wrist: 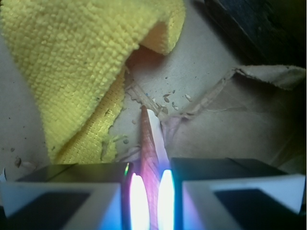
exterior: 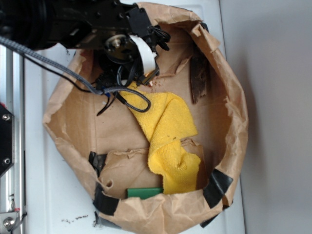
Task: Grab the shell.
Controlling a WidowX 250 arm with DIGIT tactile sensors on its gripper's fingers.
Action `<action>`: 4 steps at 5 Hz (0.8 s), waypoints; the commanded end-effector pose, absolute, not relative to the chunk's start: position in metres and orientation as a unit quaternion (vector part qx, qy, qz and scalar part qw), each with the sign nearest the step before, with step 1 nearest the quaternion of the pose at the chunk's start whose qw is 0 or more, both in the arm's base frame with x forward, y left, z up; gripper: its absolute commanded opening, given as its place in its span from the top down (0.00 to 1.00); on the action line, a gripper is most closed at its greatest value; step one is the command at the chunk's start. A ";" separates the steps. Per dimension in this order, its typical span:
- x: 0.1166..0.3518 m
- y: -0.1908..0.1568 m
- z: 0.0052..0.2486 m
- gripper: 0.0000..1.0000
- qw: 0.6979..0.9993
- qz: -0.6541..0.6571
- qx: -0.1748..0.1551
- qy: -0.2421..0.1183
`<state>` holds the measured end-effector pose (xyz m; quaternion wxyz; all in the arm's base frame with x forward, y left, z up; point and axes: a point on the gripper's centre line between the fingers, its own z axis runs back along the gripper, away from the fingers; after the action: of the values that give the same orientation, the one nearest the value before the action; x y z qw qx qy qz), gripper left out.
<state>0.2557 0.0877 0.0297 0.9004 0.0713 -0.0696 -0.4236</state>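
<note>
In the wrist view the shell (wrist: pixel 149 143) shows its long orange-brown pointed tail with a pale edge, sticking out forward from between my two fingers. My gripper (wrist: pixel 150 191) is shut on it, just above the brown paper floor. The shell's rounded spire is hidden between the fingers. In the exterior view the gripper (exterior: pixel 147 78) is at the upper middle of the paper bag, at the top corner of the yellow cloth (exterior: pixel 170 136). Only a small pinkish bit of the shell (exterior: pixel 152 83) shows there.
The torn brown paper bag (exterior: pixel 234 97) walls in the area. The yellow cloth (wrist: pixel 72 72) lies on the near side of the gripper. A dark bark strip (exterior: pixel 199 80) lies to the right, also in the wrist view (wrist: pixel 259 28). A green block (exterior: pixel 145 192) and black tape (exterior: pixel 218 185) sit by the near rim.
</note>
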 end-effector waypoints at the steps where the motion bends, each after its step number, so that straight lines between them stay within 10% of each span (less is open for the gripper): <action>1: 0.256 0.090 0.060 1.00 0.904 -0.412 0.066 -0.093; 4: 0.239 0.084 0.124 1.00 0.920 -0.364 -0.023 -0.142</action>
<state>0.2342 0.0755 0.1087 0.9206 -0.0448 -0.1239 -0.3676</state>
